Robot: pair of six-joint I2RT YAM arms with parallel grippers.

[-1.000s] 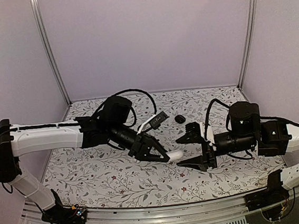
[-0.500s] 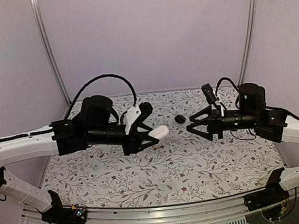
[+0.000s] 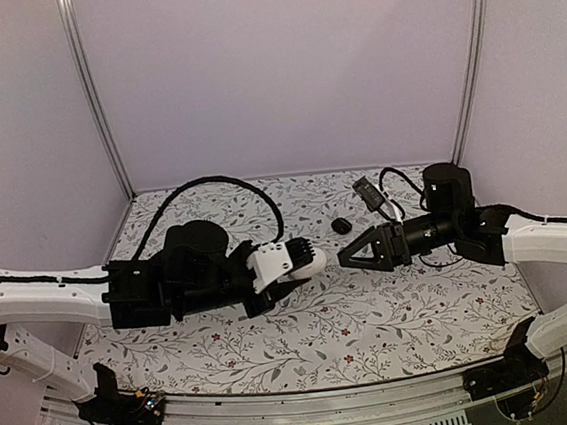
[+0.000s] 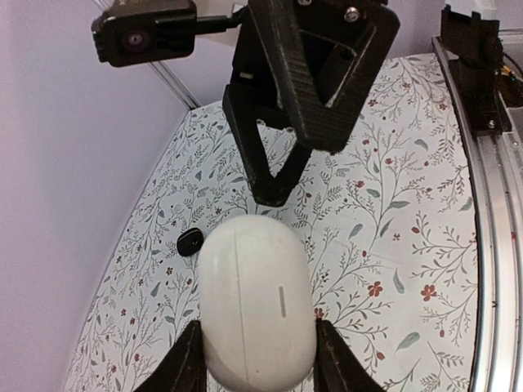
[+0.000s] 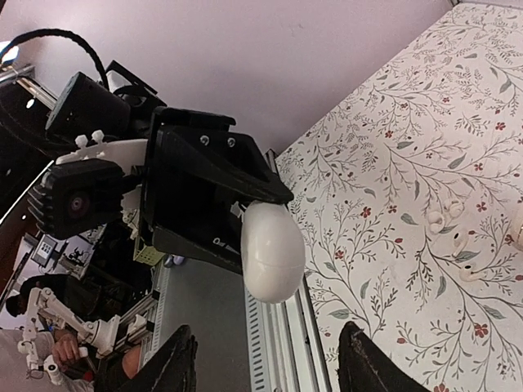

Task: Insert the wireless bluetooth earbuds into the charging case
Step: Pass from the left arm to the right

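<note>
Left fingers (image 4: 181, 367) clamp the white case (image 4: 255, 302); right fingers (image 5: 173, 367) gape facing it, earbuds (image 5: 462, 242) lying on the table (image 5: 392, 122)

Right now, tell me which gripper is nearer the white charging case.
Left. The left gripper holds the white charging case between its fingers. The right gripper, open, points at the case's free end from just beyond it, apparently without touching.

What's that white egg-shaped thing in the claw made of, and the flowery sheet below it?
The white case, gripped by the left claw, looks like smooth, semi-gloss moulded plastic: soft highlights and a fine seam line. The table cover looks matte, probably printed fabric or vinyl. It shows no glare, but its texture is too fine to tell.
</note>
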